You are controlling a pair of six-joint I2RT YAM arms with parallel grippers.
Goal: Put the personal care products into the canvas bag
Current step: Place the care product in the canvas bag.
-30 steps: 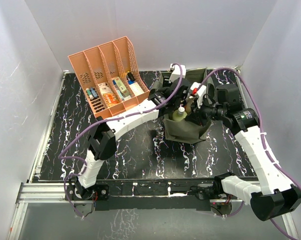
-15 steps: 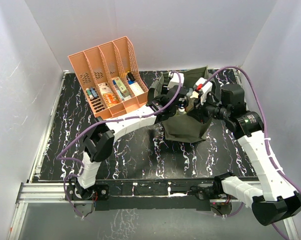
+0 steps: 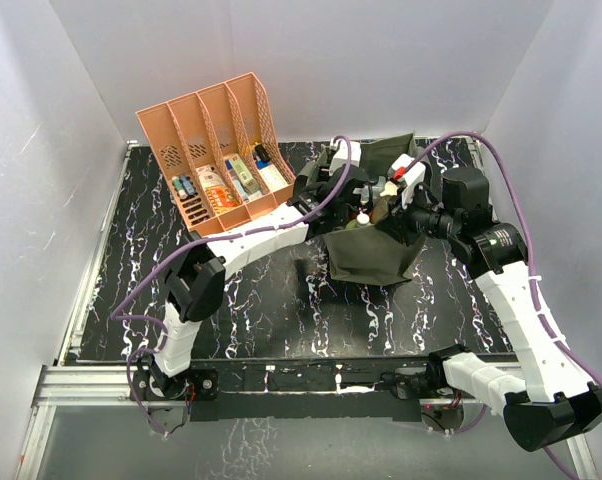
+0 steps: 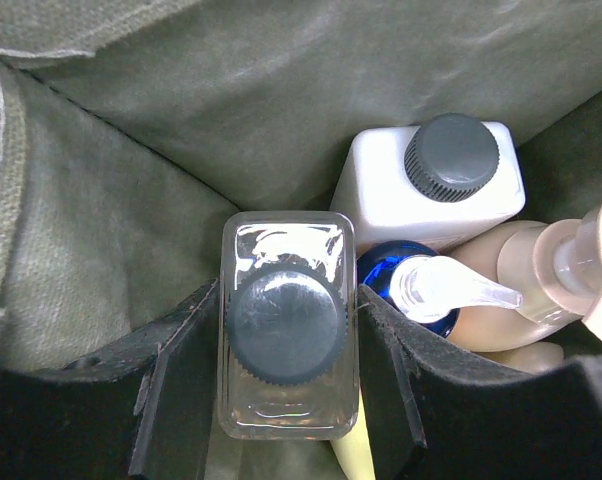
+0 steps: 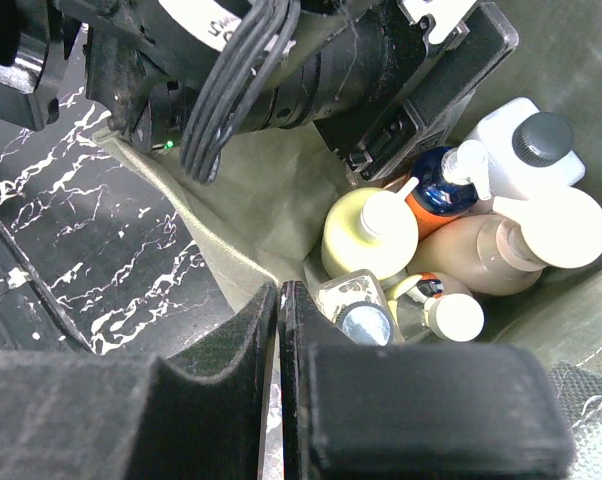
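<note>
This is a robotics lab test cell, not a home. Plain white panels [image 3: 41, 150] box in a black marbled counter [image 3: 271, 310]. A cabled left arm [image 3: 251, 240] and right arm [image 3: 521, 300] rise from an aluminium rail [image 3: 81, 385] at its near edge.

A salmon-orange slotted rack [image 3: 216, 140] stands at the back left of the bench [image 3: 261, 320], its four compartments side by side and its tall back leaning toward the rear wall. Small things lie in the low front of each slot: dark little tubes [image 3: 184, 186] in the leftmost, an orange-and-white packet [image 3: 214, 184] next, a green-and-white box [image 3: 241, 176] in the third, a white box [image 3: 272, 174] in the rightmost. The bench is black with white veining, and a metal rail [image 3: 81, 385] runs along its near edge
</note>
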